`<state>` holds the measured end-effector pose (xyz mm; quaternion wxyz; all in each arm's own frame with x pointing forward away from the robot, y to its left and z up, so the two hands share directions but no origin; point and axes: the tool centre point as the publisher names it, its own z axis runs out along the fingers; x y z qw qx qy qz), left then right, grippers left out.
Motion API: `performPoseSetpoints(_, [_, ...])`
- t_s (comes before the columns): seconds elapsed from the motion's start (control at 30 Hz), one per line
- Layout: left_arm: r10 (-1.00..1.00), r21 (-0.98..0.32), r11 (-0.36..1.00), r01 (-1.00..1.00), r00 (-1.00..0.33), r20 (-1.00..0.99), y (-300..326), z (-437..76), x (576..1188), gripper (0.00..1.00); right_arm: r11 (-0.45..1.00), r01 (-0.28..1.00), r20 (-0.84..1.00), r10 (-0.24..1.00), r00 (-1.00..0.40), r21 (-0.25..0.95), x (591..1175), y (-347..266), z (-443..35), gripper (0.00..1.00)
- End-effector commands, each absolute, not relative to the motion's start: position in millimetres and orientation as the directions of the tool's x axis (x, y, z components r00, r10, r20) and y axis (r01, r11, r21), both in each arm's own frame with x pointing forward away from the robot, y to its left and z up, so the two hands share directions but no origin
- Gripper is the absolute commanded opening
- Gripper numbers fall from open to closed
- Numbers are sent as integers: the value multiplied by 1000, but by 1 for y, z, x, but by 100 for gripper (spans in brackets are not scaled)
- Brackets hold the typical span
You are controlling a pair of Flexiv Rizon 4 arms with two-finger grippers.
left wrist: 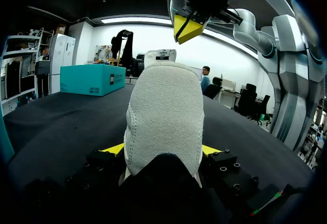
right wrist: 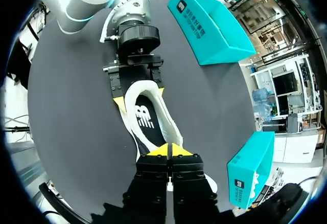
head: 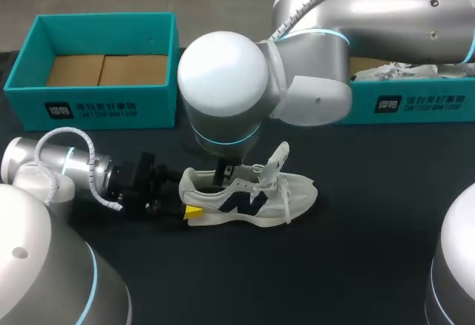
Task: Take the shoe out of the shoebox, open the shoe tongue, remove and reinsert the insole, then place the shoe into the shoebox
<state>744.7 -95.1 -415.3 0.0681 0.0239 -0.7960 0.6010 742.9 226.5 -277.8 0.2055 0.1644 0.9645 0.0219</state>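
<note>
A white sneaker (head: 252,195) with a dark logo lies on its sole on the black table, toe to the right, tongue (head: 278,158) lifted up. My left gripper (head: 185,195) lies low at the heel; its yellow fingers (left wrist: 115,149) press both sides of the heel (left wrist: 166,116), so it is shut on the shoe. My right gripper (head: 223,168) hangs over the shoe's opening, just behind the tongue. Its tips (right wrist: 168,151) are shut together above the black insole (right wrist: 145,119), and I see nothing between them. From the left wrist, the right gripper (left wrist: 186,29) shows above the heel.
An open teal shoebox (head: 100,102) with a cardboard floor stands at the back left. A second teal box (head: 415,102) holding white paper stands at the back right, partly behind my right arm. Bare black table lies in front of the shoe.
</note>
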Motion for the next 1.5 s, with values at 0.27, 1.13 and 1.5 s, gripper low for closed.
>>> performPoseSetpoints(0.27, [42, -953, 277, -121, -990, 137, -94, -420, 743, 0, 948, 315, -403, 309, -861, 52, 747, 238, -285, 0])
performPoseSetpoints(1.13, [42, -953, 277, -121, -990, 137, -94, -420, 743, 0, 980, 176, -225, 152, -962, -93, 770, 233, -352, 0])
performPoseSetpoints(1.5, [42, -953, 277, -121, -990, 137, -94, -420, 743, 0, 973, 188, -161, 166, -973, -132, 747, 211, -370, 0])
